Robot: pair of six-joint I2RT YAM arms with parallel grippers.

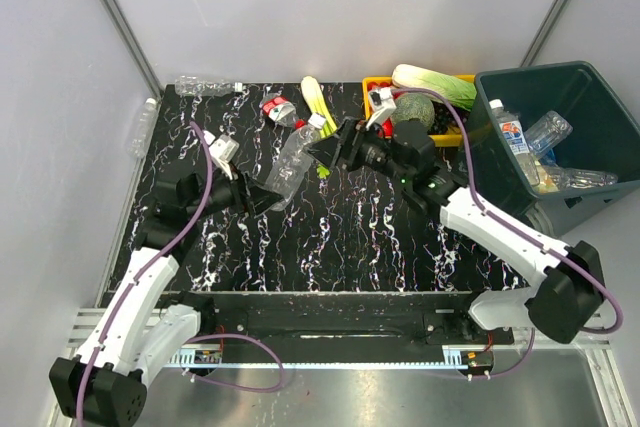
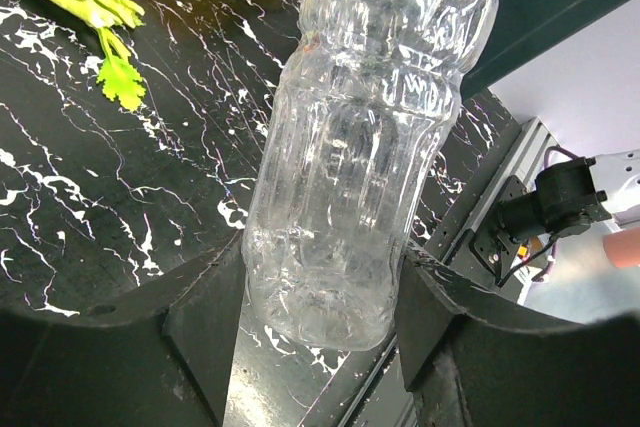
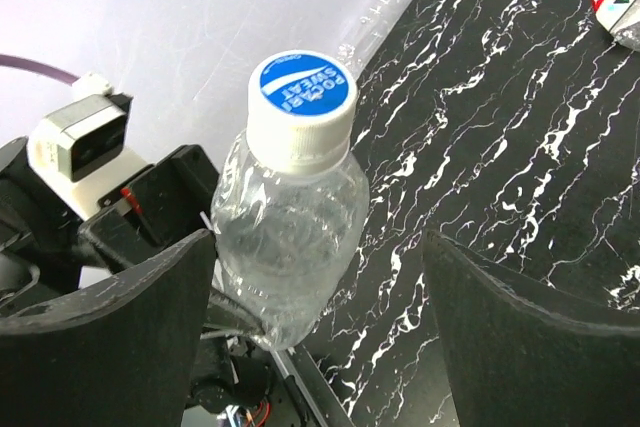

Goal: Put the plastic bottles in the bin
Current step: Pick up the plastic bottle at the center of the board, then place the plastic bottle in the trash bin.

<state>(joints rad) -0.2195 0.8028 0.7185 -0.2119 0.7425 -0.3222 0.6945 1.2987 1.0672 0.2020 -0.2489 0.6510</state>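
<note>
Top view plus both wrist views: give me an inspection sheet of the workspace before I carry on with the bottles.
Surface: black marbled table; no spills seen.
Job's things: clear bottle held above the table; long bottle at the far edge; red-labelled bottle near it; pale bottle beyond the left edge; several bottles already in the bin.
Clutter: celery; yellow tray with cabbage and melon.
Grippers: left gripper shut on the clear bottle's base; right gripper open, fingers either side of its capped end.
Cables: purple cable along each arm; no snag seen.
Surroundings: pale walls; nothing else seen.
</note>
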